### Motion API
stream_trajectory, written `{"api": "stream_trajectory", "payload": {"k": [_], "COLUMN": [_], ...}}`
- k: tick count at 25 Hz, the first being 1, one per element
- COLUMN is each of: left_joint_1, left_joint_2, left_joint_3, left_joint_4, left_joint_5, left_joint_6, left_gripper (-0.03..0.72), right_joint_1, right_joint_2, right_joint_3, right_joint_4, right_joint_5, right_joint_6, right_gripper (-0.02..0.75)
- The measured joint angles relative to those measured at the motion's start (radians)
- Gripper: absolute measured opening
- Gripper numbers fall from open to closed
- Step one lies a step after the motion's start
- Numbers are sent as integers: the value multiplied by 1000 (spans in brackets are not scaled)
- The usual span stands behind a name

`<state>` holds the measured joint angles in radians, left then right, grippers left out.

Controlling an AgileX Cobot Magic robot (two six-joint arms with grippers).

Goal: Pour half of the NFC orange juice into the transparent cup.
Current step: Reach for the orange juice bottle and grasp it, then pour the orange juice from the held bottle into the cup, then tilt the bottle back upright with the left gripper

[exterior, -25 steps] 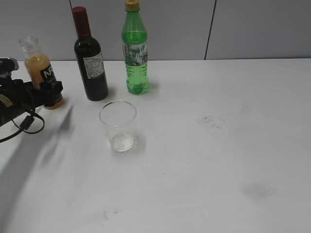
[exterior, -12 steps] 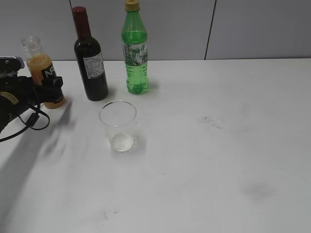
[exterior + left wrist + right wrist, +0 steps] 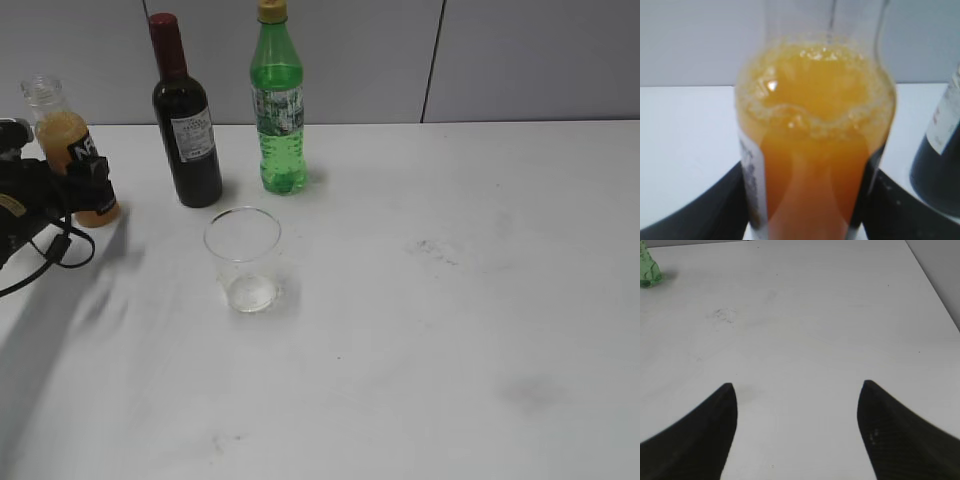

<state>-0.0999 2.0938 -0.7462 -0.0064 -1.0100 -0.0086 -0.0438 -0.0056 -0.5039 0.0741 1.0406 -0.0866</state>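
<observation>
The NFC orange juice (image 3: 72, 155) is a small capless bottle of cloudy orange liquid at the far left. It leans slightly left. My left gripper (image 3: 88, 185) is shut on its labelled body. In the left wrist view the bottle (image 3: 815, 150) fills the frame between the two dark fingers (image 3: 807, 210). The transparent cup (image 3: 243, 260) stands upright right of the bottle, with no juice visible in it. My right gripper (image 3: 797, 390) is open and holds nothing above bare table; it does not show in the exterior view.
A dark wine bottle (image 3: 185, 125) and a green soda bottle (image 3: 278, 110) stand behind the cup; the wine bottle's edge (image 3: 940, 155) shows in the left wrist view, the soda bottle's base (image 3: 647, 272) in the right wrist view. The white table (image 3: 450, 300) spreads right.
My left gripper has carried the juice bottle a little to the left, and the bottle now leans more to the left. The cup and other bottles have not moved.
</observation>
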Motion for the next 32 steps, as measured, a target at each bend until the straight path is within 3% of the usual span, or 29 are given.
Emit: {"api": "stream_trajectory", "payload": {"k": [10,14,18,23,26,32], "left_joint_1": [-21,-112,-228,-363,-403,-421], "left_joint_2": [-356,-475,-545,-557,-557,-557], "left_joint_3": [264,275,277,278,278,278], "left_joint_4": [-12,-173,-390,-575,-644,-706], "left_joint_5": [85,249,293,359,370,430], "left_joint_6": [333,580,802,1083,1150,1260], "left_gripper": [485,485,485,485,485,485], "right_joint_1": [0,0,0,0,0,0], "right_joint_2": [0,0,0,0,0,0], "right_joint_3": [0,0,0,0,0,0], "right_joint_4": [0,0,0,0,0,0], "right_joint_5": [0,0,0,0,0,0], "right_joint_6": [0,0,0,0,0,0], "right_gripper": [571,571,571,571,571,571]}}
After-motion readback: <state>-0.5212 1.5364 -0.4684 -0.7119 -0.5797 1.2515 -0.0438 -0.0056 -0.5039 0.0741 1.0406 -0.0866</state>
